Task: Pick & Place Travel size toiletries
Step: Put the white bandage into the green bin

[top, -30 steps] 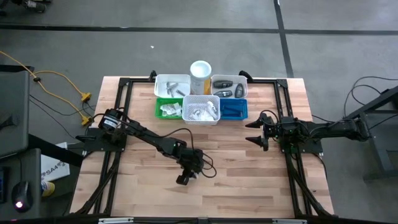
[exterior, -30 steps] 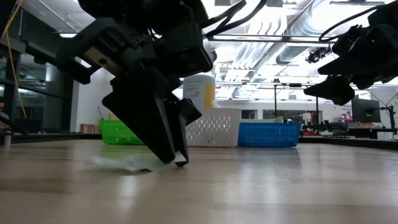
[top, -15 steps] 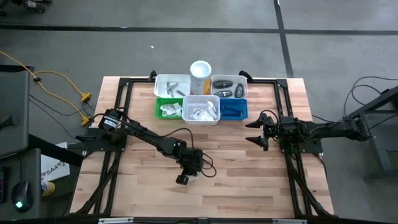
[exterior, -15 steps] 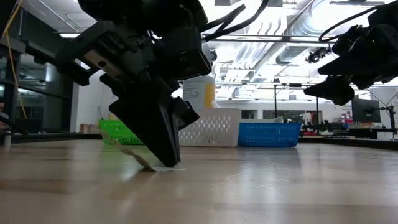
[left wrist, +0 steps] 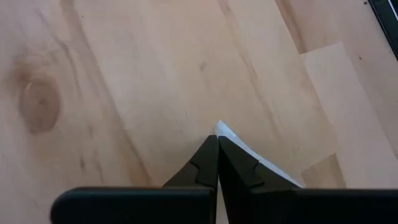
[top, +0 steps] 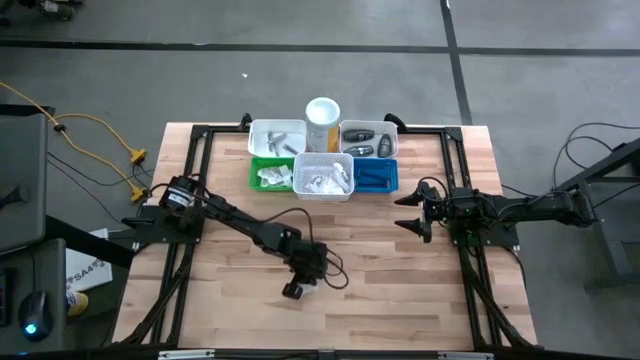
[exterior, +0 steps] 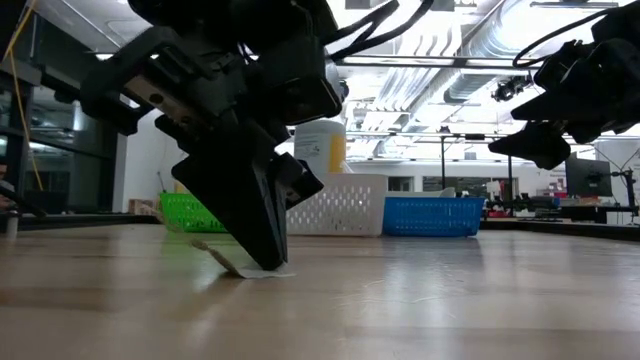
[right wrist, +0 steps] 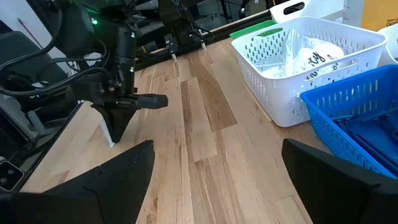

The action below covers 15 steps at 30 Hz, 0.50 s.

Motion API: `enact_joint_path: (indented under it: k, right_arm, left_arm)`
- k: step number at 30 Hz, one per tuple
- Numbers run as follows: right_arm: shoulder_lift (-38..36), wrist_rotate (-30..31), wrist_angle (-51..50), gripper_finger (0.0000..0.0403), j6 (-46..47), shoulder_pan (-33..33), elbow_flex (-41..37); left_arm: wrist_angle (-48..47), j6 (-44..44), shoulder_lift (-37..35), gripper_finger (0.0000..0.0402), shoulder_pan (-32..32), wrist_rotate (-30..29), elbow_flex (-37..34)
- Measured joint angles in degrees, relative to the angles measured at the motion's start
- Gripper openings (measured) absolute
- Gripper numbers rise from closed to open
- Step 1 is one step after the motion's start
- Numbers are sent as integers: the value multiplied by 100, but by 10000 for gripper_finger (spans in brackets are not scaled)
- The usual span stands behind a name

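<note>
Left end effector [top: 293,290] down near the counter's [top: 400,300] near edge, bins well apart. Low view: fingers pinched on a clear packet [exterior: 235,263], one edge peeled up. Left wrist: tips together over its white corner. Right end effector [top: 412,210] parked open. Grasp step.

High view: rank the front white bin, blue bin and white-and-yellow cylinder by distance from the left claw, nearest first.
From the left claw, low on the table's front half:
1. Front white bin, middle of the front row.
2. Blue bin, to its right.
3. White-and-yellow cylinder, back row between the rear bins.
</note>
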Motion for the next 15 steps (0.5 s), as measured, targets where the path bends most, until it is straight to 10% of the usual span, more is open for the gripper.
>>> enact_joint_path:
  k: [15]
  right_arm:
    - [-2, 9, 10, 346, 0, 2, -1]
  left_arm:
    - [-1206, 105, -625, 0, -163, -1118, 124]
